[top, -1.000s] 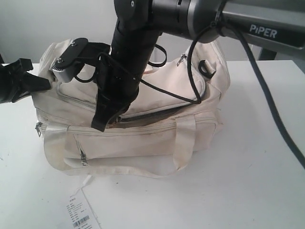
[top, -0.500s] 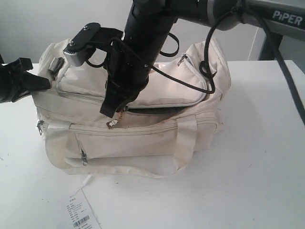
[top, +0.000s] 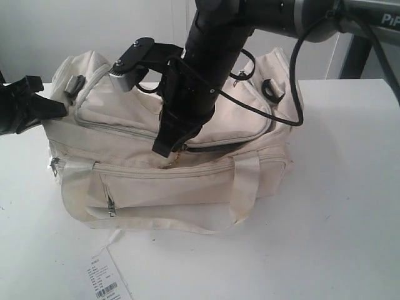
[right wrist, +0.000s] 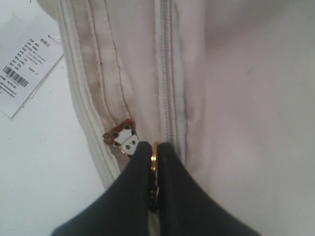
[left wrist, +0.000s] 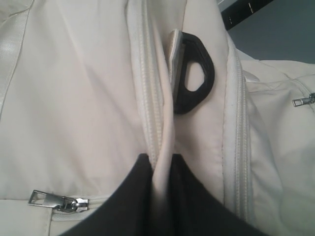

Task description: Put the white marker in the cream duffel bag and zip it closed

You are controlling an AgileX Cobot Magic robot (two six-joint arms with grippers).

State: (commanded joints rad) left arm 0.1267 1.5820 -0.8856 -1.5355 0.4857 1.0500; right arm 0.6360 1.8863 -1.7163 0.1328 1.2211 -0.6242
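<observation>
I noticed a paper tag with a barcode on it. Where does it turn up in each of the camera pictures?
Exterior view: the paper tag lies on the table in front of the bag, at the bottom edge, left of centre.
Left wrist view: not in it; bag fabric fills most of the picture.
Right wrist view: the paper tag lies on the table beside the bag's seamed edge.
Shared landmark: the bag, seen in all three.
</observation>
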